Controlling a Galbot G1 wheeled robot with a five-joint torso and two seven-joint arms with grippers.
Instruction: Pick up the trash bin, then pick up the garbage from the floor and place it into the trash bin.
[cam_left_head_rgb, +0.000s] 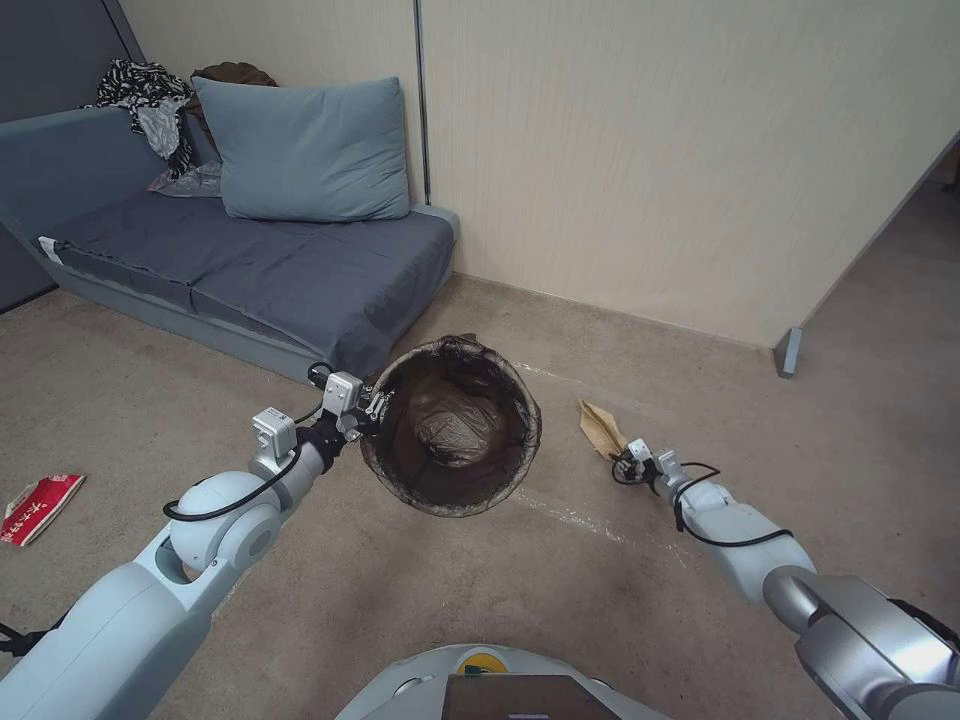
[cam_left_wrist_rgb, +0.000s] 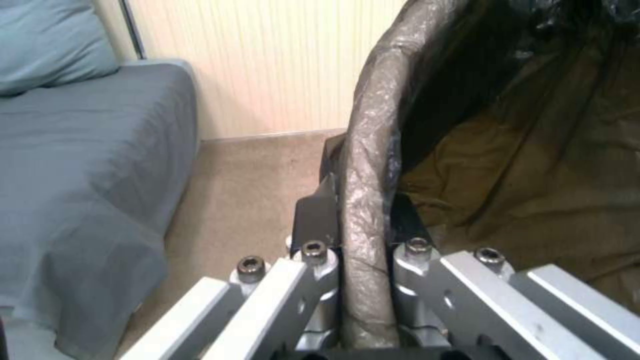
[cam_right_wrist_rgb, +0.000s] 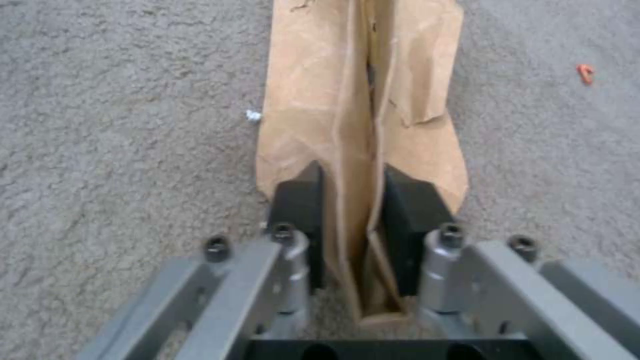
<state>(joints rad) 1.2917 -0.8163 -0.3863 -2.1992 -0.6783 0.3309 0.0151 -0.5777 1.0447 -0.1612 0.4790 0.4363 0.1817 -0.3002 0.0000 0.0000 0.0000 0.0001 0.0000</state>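
The trash bin (cam_left_head_rgb: 452, 425), lined with a thin dark bag, hangs above the carpet in front of me with its mouth facing me. My left gripper (cam_left_head_rgb: 372, 405) is shut on its rim; in the left wrist view the bag-covered rim (cam_left_wrist_rgb: 365, 210) runs between the two black pads. To the right, a tan paper bag (cam_left_head_rgb: 601, 427) of garbage lies on the floor. My right gripper (cam_left_head_rgb: 628, 461) is at its near end, and the right wrist view shows the pads closing on a fold of the paper bag (cam_right_wrist_rgb: 360, 130). A red-and-white snack packet (cam_left_head_rgb: 40, 505) lies at far left.
A grey sofa bed (cam_left_head_rgb: 250, 265) with a blue pillow (cam_left_head_rgb: 305, 150) and clothes stands at back left, close behind the bin. A beige wall (cam_left_head_rgb: 650, 150) runs behind, ending at a corner post (cam_left_head_rgb: 788, 352). Open carpet lies around both arms.
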